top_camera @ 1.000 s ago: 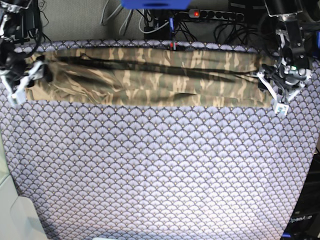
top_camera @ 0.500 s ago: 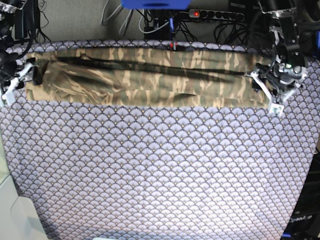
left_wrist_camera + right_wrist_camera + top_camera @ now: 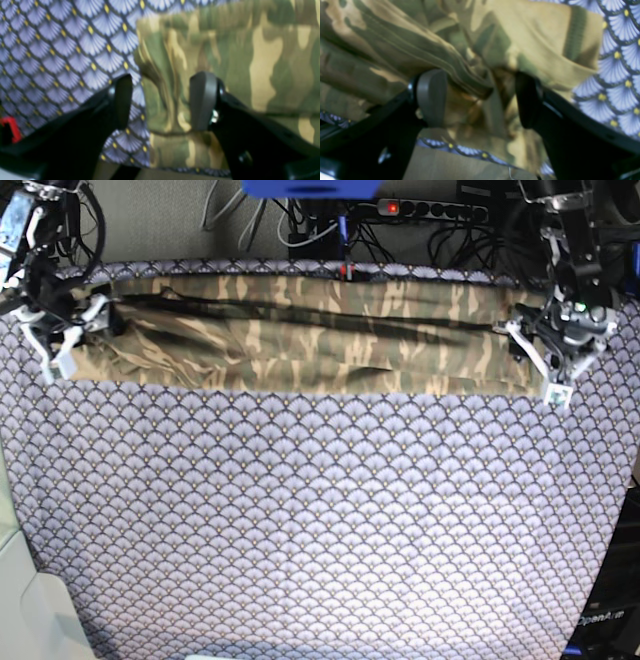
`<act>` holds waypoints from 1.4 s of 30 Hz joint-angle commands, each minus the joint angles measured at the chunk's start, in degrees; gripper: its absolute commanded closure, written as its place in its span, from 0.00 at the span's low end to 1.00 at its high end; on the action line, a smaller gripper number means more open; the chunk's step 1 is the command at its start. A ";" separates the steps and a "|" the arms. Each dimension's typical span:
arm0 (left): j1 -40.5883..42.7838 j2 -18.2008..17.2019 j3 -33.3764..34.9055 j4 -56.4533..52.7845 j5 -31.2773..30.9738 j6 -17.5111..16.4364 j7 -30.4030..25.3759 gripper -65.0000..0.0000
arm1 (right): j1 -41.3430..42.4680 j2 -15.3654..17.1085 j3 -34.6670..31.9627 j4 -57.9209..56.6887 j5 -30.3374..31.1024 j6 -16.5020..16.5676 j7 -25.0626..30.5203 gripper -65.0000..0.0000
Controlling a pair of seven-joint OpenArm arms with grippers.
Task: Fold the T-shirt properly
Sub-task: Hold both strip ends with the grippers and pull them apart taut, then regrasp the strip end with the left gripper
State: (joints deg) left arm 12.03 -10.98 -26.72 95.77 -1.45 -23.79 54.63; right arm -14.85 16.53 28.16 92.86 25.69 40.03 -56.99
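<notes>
Lying as a long narrow band along the far edge of the table, the soft camouflage-print T-shirt (image 3: pixel 300 340) in olive, brown and tan rests on the purple fan-patterned tablecloth (image 3: pixel 320 520), already folded lengthwise. Over the last second the right gripper (image 3: pixel 60 345) has moved from just outside the shirt's end inward and up onto it, while the left gripper (image 3: pixel 550 355) has shifted only slightly at the opposite end; this suggests both arms are lining up to take the two ends for the next fold across. The right gripper's jaws stand wide apart, straddling bunched layers of cloth in the right wrist view (image 3: pixel 480 100) without pinching them. The left gripper's jaws are also parted, one finger over the tablecloth and one over the shirt's edge (image 3: pixel 160 102), gripping nothing. Both arms reach in from the sides, wrists angled down toward the cloth.
</notes>
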 commanded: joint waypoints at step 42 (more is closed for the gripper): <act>1.46 3.91 -5.41 -8.34 -0.17 0.19 -4.48 1.00 | 0.39 0.92 -0.07 0.81 0.46 -0.03 1.65 0.32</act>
State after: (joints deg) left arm 12.53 -6.94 -32.14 88.12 -4.75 -24.08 45.34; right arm -14.83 16.51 27.62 92.86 25.50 40.03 -56.27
